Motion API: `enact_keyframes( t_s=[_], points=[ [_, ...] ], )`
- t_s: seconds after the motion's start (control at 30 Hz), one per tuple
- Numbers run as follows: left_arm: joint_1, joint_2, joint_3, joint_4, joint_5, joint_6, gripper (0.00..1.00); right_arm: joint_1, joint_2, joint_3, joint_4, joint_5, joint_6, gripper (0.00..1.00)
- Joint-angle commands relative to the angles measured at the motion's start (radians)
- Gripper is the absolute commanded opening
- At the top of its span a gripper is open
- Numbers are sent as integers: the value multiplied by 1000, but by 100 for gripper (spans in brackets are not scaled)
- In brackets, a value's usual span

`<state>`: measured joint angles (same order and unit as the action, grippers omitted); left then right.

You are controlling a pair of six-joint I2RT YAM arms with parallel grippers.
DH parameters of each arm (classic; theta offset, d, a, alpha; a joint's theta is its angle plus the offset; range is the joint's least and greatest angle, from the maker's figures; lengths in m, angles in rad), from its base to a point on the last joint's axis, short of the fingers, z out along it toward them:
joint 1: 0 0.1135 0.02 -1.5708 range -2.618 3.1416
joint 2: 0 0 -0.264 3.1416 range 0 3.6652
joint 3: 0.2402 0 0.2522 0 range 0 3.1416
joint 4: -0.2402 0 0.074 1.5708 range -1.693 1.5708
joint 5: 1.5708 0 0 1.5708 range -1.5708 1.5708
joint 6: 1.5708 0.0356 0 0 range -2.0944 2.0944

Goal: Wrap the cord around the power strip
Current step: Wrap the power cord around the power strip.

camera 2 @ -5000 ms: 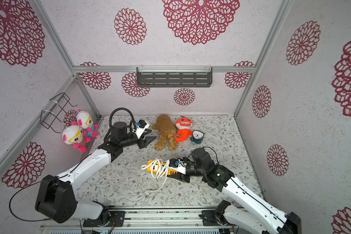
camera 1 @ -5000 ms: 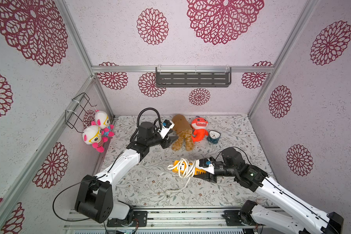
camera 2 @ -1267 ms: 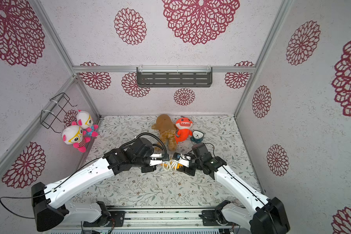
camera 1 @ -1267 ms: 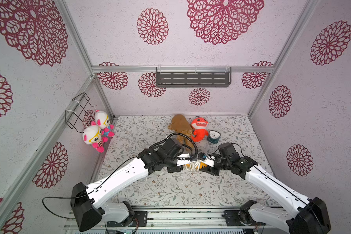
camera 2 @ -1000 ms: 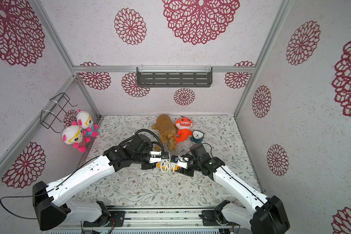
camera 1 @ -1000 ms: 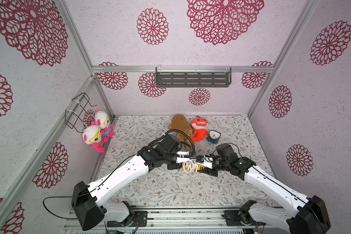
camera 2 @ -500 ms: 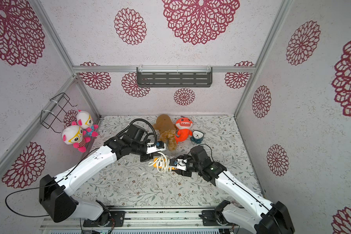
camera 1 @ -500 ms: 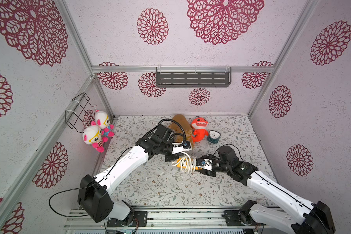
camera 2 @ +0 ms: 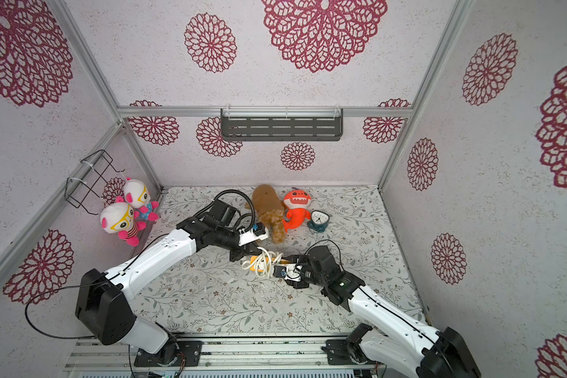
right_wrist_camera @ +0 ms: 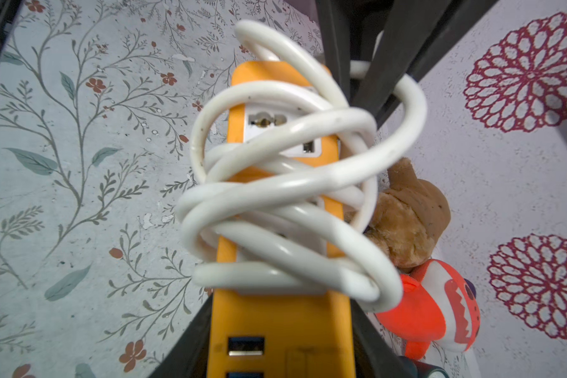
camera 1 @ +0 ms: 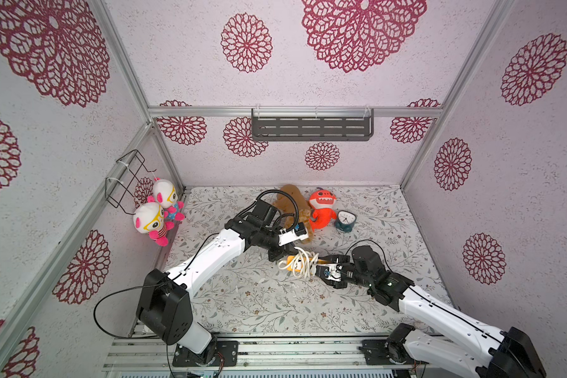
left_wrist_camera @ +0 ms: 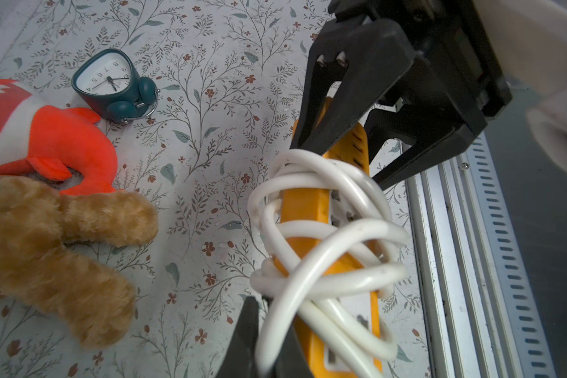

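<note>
Both arms meet near the middle of the floral worktop (camera 1: 259,304), and the power strip (camera 1: 322,261) hangs between them, held up off the surface. The right end effector (camera 1: 319,266) is clamped on the strip's USB end. The right wrist view shows its black fingers (right_wrist_camera: 190,343) pressed to both long sides of the orange body. The cord (camera 1: 299,265) is looped round the strip in a loose white tangle. Several turns cross over one socket face, and some bulge well clear of the plastic. From the far end comes the left end effector (camera 1: 280,256), jaws together on the cord. In the left wrist view a strand of it runs down between its own fingers (left_wrist_camera: 247,330). Whether the plug is tucked in, I cannot tell, as the coils hide it. Towards the back of the worktop sit a brown plush toy (camera 2: 269,203), an orange shark plush (camera 1: 321,209) touching it, and a teal alarm clock (camera 1: 344,221) just beside the shark. All three are apart from the strip, though the brown toy's legs reach near the left wrist
</note>
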<state>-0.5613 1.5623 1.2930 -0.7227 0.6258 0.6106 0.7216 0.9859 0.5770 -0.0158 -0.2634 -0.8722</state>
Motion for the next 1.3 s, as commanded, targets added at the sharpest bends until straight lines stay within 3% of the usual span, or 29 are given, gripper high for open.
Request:
enact_keyframes(
  t_s=[0.0,0.17,0.27,0.47,0.7,1.0,1.27],
  points=[
    [29,11,3,63,102,-79,13,24,-14,29,117,-58,-68,0],
    [75,26,-29,156,218,-184,17,24,-10,29,175,-130,-5,0],
    [86,23,-47,198,198,-195,17,24,-2,42,151,-172,6,0],
    [91,-7,-33,188,43,-57,18,24,28,127,-12,-278,-10,0],
    [110,69,76,119,88,-8,21,24,47,151,35,-389,90,0],
    [134,97,32,190,245,-150,27,15,7,-59,515,-325,382,0],
    [134,84,-105,319,296,-323,30,14,20,-145,703,-248,481,0]
  ],
)
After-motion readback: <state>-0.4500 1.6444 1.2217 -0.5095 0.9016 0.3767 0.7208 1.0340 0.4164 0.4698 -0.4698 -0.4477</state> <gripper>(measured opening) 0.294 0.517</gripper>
